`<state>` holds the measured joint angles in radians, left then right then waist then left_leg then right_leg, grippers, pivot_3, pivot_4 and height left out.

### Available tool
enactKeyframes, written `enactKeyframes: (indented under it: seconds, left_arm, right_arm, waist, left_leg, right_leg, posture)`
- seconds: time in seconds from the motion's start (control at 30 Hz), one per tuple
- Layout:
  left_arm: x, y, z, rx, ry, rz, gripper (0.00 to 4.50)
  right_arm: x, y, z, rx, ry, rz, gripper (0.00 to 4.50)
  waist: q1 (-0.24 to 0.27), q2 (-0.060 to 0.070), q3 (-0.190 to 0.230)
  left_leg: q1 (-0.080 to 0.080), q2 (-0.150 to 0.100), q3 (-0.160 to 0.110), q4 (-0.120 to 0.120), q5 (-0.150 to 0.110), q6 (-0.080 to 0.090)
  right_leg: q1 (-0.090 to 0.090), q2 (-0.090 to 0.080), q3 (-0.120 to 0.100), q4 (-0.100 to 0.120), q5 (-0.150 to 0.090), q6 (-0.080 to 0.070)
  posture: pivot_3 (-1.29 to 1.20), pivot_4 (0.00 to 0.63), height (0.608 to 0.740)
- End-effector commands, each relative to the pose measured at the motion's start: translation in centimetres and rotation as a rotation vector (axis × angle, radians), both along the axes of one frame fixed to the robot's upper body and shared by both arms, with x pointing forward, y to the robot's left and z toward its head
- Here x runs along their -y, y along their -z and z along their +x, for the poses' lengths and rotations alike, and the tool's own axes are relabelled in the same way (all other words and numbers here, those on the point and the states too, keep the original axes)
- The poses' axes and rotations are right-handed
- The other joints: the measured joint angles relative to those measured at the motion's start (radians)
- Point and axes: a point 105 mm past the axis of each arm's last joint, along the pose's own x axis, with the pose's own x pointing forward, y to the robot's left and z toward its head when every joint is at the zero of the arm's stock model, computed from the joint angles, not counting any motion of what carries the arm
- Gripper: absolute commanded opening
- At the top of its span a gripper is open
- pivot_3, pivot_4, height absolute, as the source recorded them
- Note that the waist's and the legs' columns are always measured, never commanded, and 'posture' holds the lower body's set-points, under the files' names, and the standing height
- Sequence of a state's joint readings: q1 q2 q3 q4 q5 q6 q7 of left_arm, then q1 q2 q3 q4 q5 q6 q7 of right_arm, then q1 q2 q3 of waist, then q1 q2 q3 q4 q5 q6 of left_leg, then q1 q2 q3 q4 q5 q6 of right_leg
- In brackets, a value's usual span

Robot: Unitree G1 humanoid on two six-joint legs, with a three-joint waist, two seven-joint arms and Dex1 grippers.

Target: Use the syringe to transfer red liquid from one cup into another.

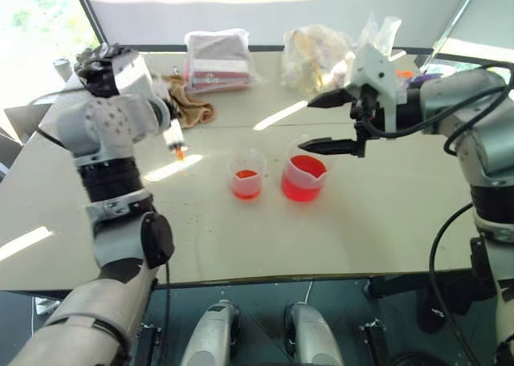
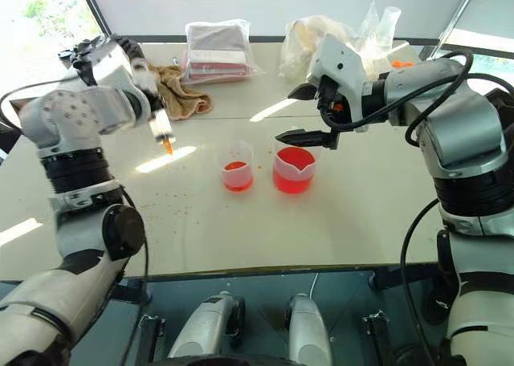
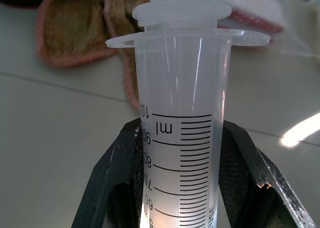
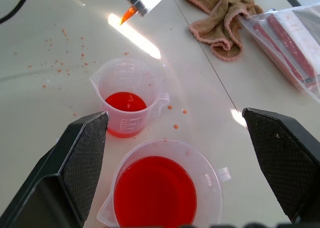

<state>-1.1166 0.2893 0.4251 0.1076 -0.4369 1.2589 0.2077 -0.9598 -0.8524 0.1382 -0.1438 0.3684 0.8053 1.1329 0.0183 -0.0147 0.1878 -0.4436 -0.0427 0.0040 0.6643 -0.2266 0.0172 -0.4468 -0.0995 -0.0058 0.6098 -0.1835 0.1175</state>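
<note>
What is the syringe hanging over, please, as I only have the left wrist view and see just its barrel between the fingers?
Observer: The syringe, in the left gripper, hangs over bare table, beside the small cup.
Operator: Is the right gripper holding anything?
Observer: No, the right gripper is open above the large beaker.
Operator: Do both cups hold liquid?
Observer: Yes, the beaker holds more red liquid.
</note>
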Motion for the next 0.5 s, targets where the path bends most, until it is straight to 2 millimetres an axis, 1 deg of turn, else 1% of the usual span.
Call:
enactKeyframes:
  seconds: [0.03,0.1,0.13,0.17,0.23,0.27,0.3,0.37,0.43,0.5]
  left_arm:
    - [5.5,-7.9,-1.8,0.345,0.313,-0.015,1.43]
    - [7.3,-9.5,-2.4,0.420,0.423,-0.031,1.43]
    - [7.9,-10.0,-2.5,0.442,0.449,-0.034,1.43]
    - [9.1,-11.2,-2.8,0.479,0.504,-0.082,1.43]
    - [12.3,-13.3,-4.1,0.571,0.671,-0.132,1.43]
    - [14.1,-13.8,-4.8,0.604,0.762,-0.142,1.43]
    - [15.7,-13.7,-5.3,0.618,0.837,-0.139,1.43]
    - [18.0,-13.1,-6.2,0.637,0.950,-0.125,1.43]
    - [19.7,-12.1,-6.8,0.648,1.038,-0.103,1.43]
    - [21.0,-11.2,-7.6,0.633,1.138,-0.146,1.43]
  right_arm:
    - [1.1,-1.4,-0.6,0.056,0.042,0.025,4.50]
    - [1.4,-1.6,-0.6,0.050,0.060,0.046,4.50]
    - [1.5,-1.6,-0.6,0.047,0.067,0.055,4.50]
    - [1.7,-1.6,-0.6,0.050,0.085,0.056,4.50]
    - [2.3,-1.5,-0.7,0.050,0.118,0.062,4.50]
    - [2.7,-1.6,-1.0,0.034,0.137,0.079,4.50]
    - [2.9,-1.8,-1.4,0.016,0.149,0.098,4.50]
    - [3.1,-1.8,-2.3,-0.038,0.160,0.129,4.50]
    - [3.1,-1.7,-3.3,-0.079,0.160,0.139,4.50]
    - [3.3,-1.9,-3.8,-0.068,0.184,0.151,4.50]
  waist:
    - [0.002,0.000,0.000]
    - [0.000,0.000,0.000]
    - [-0.004,0.000,0.000]
    - [-0.005,0.000,0.000]
    - [-0.005,0.000,0.000]
    - [-0.003,0.000,0.000]
    - [-0.003,0.000,0.000]
    - [-0.004,0.000,0.000]
    - [-0.005,0.000,0.000]
    - [-0.007,0.001,0.000]
  left_leg:
    - [0.000,0.000,0.000,0.000,0.000,0.000]
    - [0.000,-0.001,0.000,0.000,0.000,0.001]
    - [0.000,-0.001,0.000,0.000,-0.001,0.002]
    - [0.000,-0.001,0.000,0.000,-0.001,0.002]
    - [0.000,0.000,0.000,0.000,0.000,0.004]
    - [0.000,0.000,0.000,0.000,0.000,0.005]
    - [0.000,0.000,0.000,0.000,0.000,0.005]
    - [0.000,0.000,0.001,-0.001,0.000,0.007]
    - [0.000,0.000,0.001,-0.001,-0.001,0.008]
    - [0.000,0.001,0.002,-0.001,-0.001,0.009]
  right_leg:
    - [0.001,-0.001,0.000,-0.001,0.000,0.000]
    - [0.001,-0.002,0.000,-0.003,0.000,0.000]
    - [0.002,-0.001,0.000,-0.005,0.000,0.000]
    - [0.003,-0.001,0.000,-0.006,0.000,0.000]
    - [0.003,0.001,0.000,-0.007,0.000,0.000]
    - [0.003,0.001,-0.001,-0.007,0.000,0.000]
    - [0.003,0.001,-0.001,-0.007,0.000,0.000]
    - [0.004,0.001,-0.001,-0.009,0.000,0.000]
    - [0.004,0.001,0.000,-0.010,0.000,0.000]
    - [0.004,0.001,0.000,-0.011,0.000,0.000]
  posture:
    - [0.00,0.150,0.740]
    - [0.00,0.150,0.740]
    - [0.00,0.150,0.740]
    - [0.00,0.150,0.740]
    - [0.00,0.150,0.740]
    - [0.00,0.150,0.740]
    - [0.00,0.150,0.740]
    - [0.00,0.150,0.740]
    - [0.00,0.150,0.740]
    - [0.00,0.150,0.740]
